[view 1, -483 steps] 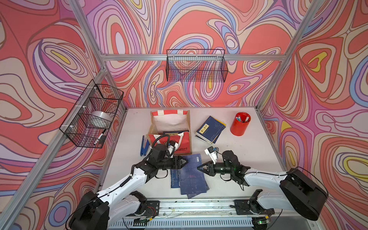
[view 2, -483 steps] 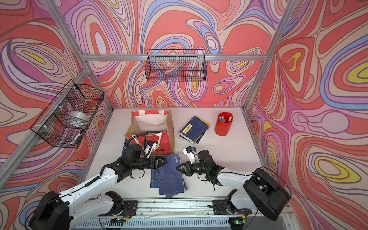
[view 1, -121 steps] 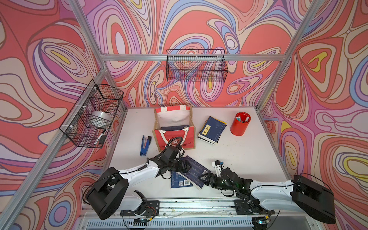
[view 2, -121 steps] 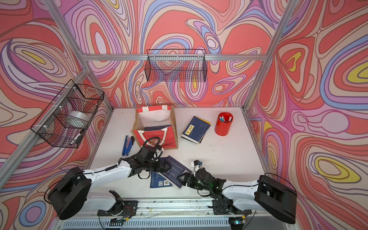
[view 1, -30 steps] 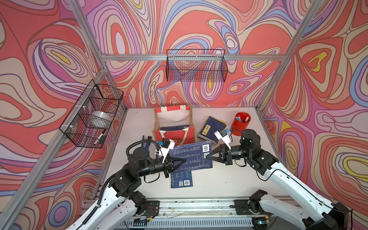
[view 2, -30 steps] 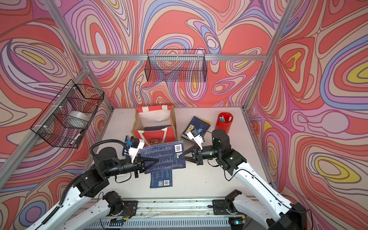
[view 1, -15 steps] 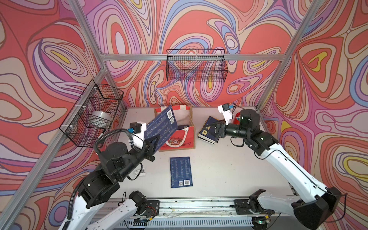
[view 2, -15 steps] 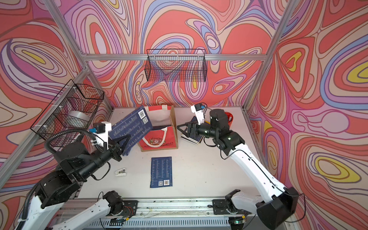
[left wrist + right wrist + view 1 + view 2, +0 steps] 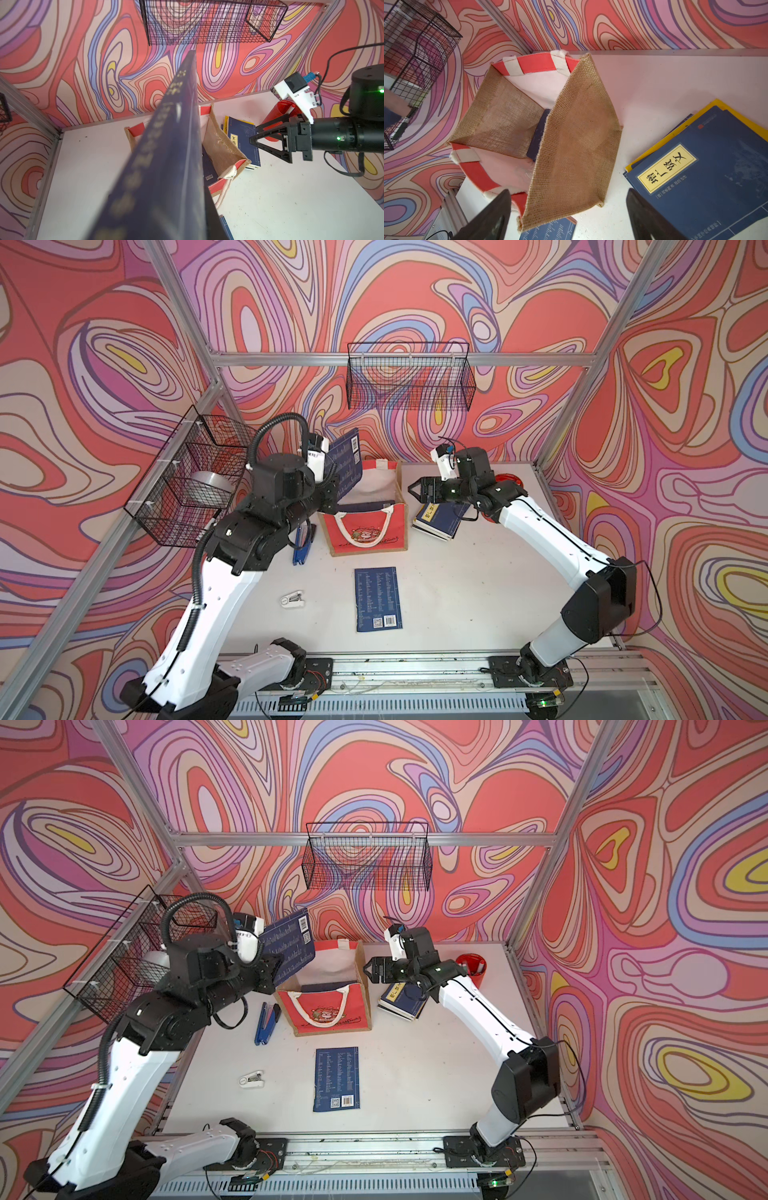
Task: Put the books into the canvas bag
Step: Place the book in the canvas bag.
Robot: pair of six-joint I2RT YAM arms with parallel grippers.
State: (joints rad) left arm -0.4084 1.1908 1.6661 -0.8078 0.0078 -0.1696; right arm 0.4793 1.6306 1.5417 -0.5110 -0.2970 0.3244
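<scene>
White tabletop (image 9: 457, 593), swirl-print walls. Canvas bag (image 9: 365, 531) at 12 o'clock, one book inside (image 9: 538, 133). Left gripper (image 9: 332, 485) clamps tilted navy book (image 9: 347, 460) above the bag's 10 o'clock corner. Right gripper (image 9: 412, 490) gapes empty at the bag's 3 o'clock. Remaining: book stack (image 9: 440, 520) at 3, flat book (image 9: 377, 599) at 6.

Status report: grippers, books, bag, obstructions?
Left gripper shut on book, raised over bag. Right gripper open, empty. Second book inside; third book on table; stack beside bag. Nothing blocking.
</scene>
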